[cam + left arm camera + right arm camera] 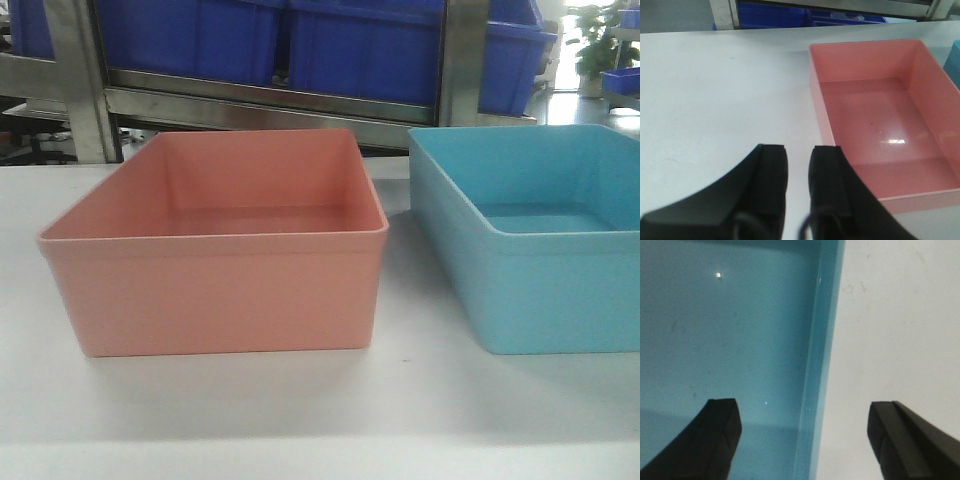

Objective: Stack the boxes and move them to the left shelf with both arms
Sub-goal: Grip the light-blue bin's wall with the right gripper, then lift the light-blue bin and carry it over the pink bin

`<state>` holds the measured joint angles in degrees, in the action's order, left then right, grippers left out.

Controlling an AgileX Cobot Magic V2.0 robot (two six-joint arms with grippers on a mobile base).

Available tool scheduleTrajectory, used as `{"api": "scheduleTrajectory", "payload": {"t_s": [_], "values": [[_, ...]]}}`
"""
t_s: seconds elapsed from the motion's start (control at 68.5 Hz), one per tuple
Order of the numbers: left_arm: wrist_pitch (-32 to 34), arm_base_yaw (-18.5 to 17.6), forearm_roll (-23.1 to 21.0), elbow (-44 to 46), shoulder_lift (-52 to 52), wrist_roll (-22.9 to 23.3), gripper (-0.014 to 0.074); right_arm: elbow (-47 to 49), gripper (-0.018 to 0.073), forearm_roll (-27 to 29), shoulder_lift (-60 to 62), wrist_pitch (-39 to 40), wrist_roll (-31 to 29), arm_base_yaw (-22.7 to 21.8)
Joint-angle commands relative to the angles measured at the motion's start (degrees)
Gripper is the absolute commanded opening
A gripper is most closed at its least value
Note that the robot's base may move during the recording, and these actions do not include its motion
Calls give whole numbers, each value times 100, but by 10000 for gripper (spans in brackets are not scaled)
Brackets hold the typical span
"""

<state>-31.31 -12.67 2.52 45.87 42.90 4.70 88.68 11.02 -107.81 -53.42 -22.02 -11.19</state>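
Two boxes stand side by side on the white table. The salmon pink box [215,245] is on the left and the light turquoise box [530,240] on the right, both empty and upright. My left gripper [798,148] hovers over bare table just left of the pink box [880,115]. Its fingers are nearly together, with only a narrow slit between them and nothing held. My right gripper [804,405] is wide open astride the right wall of the turquoise box [730,325], one finger above the inside and one above the table outside. The left shelf is out of view.
Behind the table stands a steel-framed rack [270,100] holding dark blue ribbed crates [300,35]. A narrow strip of white table [398,230] separates the two boxes. White table surface [715,95] spreads to the left of the pink box.
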Motion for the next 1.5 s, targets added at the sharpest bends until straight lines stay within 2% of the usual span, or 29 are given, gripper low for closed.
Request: {"api": "scheduleTrajectory", "payload": {"t_s": [0.0, 0.161, 0.234, 0.336, 0.482, 0.555, 0.628, 0.978, 1.489], "values": [[411, -39, -23, 164, -25, 22, 78, 234, 626, 97, 45, 286, -70, -34], [397, -39, -23, 164, -25, 22, 78, 234, 620, 18, -279, 343, -70, -34], [397, -39, -23, 164, -25, 22, 78, 234, 581, -18, -307, 356, -70, -34], [397, -39, -32, 164, -25, 22, 78, 234, 436, -112, -307, 412, -70, -34], [389, -39, -60, 164, -25, 22, 78, 234, 177, -269, -307, 388, -70, -34], [374, -39, -74, 164, -25, 22, 78, 234, 97, -274, -307, 375, -70, -40], [325, -39, -74, 164, -25, 22, 78, 234, 60, -285, -307, 364, -70, -40], [263, -39, -100, 164, -25, 22, 78, 473, 60, -66, -190, 168, -48, -40], [263, -39, -113, 164, -25, 22, 78, 1871, 62, 95, 596, -710, 1542, -40]]}}
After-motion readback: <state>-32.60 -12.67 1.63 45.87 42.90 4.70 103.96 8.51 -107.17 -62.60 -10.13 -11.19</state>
